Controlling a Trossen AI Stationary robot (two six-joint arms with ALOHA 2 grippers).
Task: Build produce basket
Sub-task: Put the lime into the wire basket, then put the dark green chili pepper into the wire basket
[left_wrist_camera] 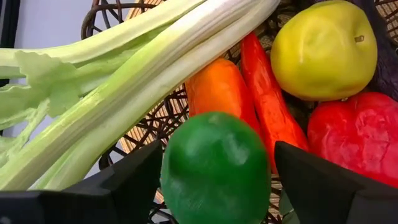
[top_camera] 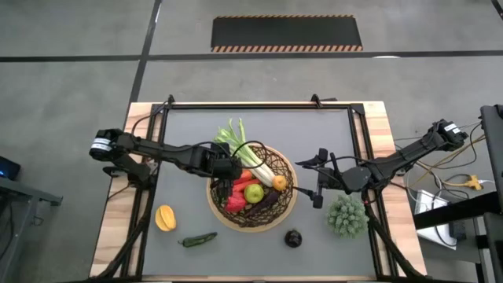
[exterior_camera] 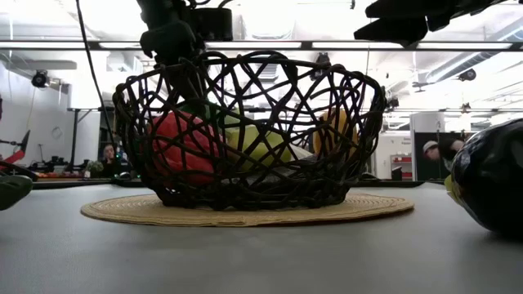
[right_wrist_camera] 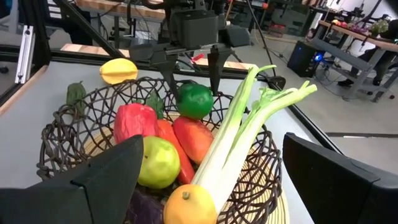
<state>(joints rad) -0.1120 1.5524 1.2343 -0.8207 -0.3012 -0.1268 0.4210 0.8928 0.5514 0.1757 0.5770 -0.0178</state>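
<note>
The wicker basket (top_camera: 253, 221) stands mid-table on a flat woven mat (exterior_camera: 245, 214). In it lie a leek (right_wrist_camera: 242, 124) with its leafy end out over the far rim, a carrot (left_wrist_camera: 217, 87), red peppers (left_wrist_camera: 354, 130), a yellow-green fruit (right_wrist_camera: 158, 162), an orange (right_wrist_camera: 189, 205) and a green lime (left_wrist_camera: 214, 168). My left gripper (right_wrist_camera: 191, 87) is open above the basket's left side. It points steeply down, with one finger on either side of the lime, which rests on the other produce. My right gripper (top_camera: 318, 178) is open and level just right of the basket, with nothing between its fingers.
On the table near the front lie a yellow fruit (top_camera: 165, 218), a green chili (top_camera: 196, 240) and a dark eggplant (top_camera: 293, 237). A spiky pale-green thing (top_camera: 347, 214) sits at the right under my right arm. A black frame borders the table.
</note>
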